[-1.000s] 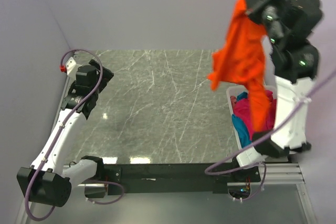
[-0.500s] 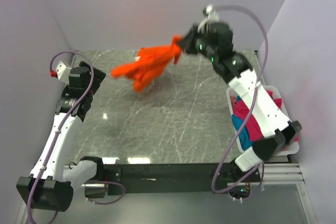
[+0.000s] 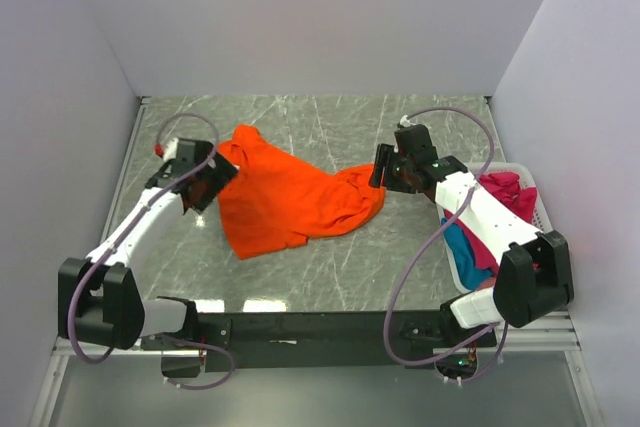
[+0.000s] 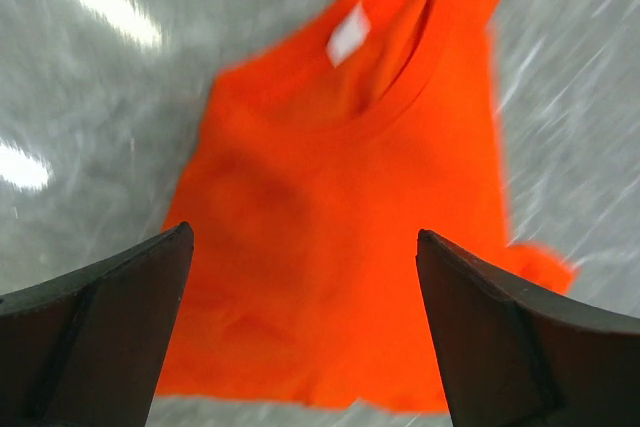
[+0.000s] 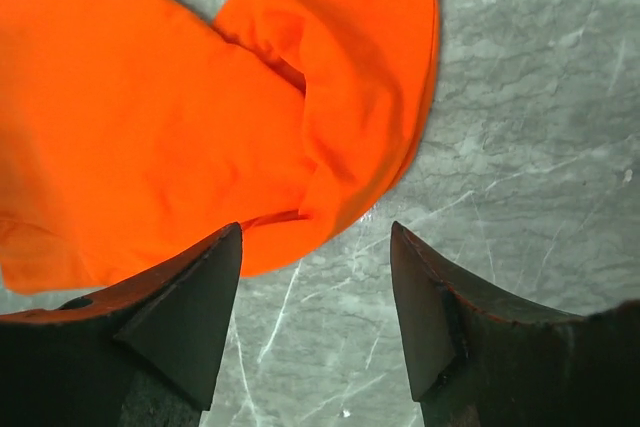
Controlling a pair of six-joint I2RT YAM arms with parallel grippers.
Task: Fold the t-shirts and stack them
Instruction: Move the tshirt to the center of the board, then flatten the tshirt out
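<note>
Orange t-shirt lies rumpled between the left gripper and right gripper, both open and empty. Just ahead of the right gripper its edge doubles over; pinching both layers would probably spoil flattening.

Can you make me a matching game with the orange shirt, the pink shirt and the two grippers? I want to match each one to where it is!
Things:
1. orange t-shirt
2. magenta-pink t-shirt
3. left gripper
4. right gripper

Places:
A. inside the white basket
B. open, over the orange shirt's end with the white neck label
C. lying rumpled on the table
D. open, at the orange shirt's end nearest the basket

Right pairs: 1-C, 2-A, 3-B, 4-D.
</note>
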